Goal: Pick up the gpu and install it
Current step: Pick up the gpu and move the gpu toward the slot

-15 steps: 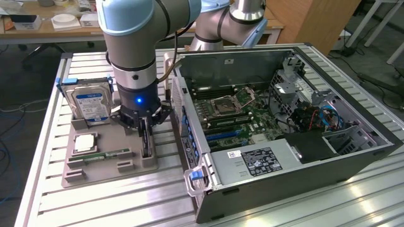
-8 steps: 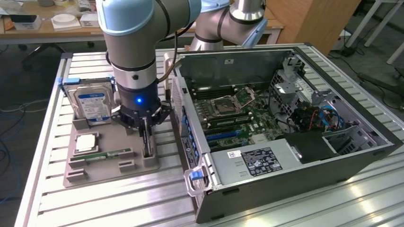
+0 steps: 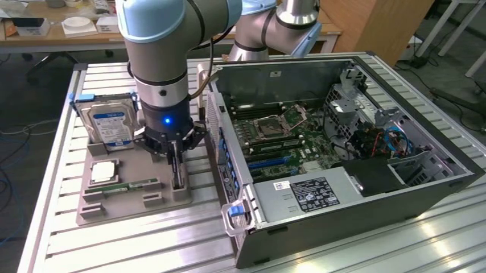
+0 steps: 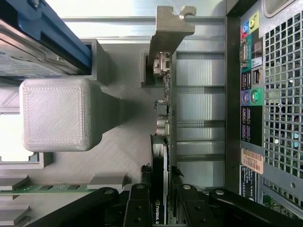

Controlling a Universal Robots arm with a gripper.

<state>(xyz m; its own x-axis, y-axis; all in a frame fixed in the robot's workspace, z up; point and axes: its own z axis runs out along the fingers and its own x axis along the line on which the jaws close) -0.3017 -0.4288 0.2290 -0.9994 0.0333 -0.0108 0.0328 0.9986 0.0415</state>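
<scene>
The arm reaches down over a gray tray (image 3: 129, 202) (image 4: 123, 156) that lies on a slatted metal table (image 3: 152, 244), at the exterior view's left of an open computer case (image 3: 349, 219) (image 4: 279, 94). The claw (image 3: 177, 170) (image 4: 161, 182) is low over the edge of the tray nearest the case.

The graphics card (image 3: 179, 183) (image 4: 159, 163) stands on its edge in a slot of the tray, just beside the case's rear panel. In the wrist view it is seen edge-on, with its black cooler on one face, the green board on the other, and its silver end bracket (image 4: 168, 28) at the far end from the claw.

The claw is closed around the card, one black finger (image 4: 139, 208) close on each side of it. The fingers grip the card. The card sits in its slot and is not lifted.

On the same tray, a hard drive (image 3: 110, 122) (image 4: 28, 52) with a blue and white label stands upright in a blue holder at the far end. A square processor chip (image 3: 104, 170) lies flat near the middle, and a narrow green memory stick (image 3: 125, 186) (image 4: 42, 188) lies just beside it.

Inside the case, the motherboard (image 3: 304, 133) lies exposed, with a gray power supply (image 3: 304, 193) at the near end.
</scene>
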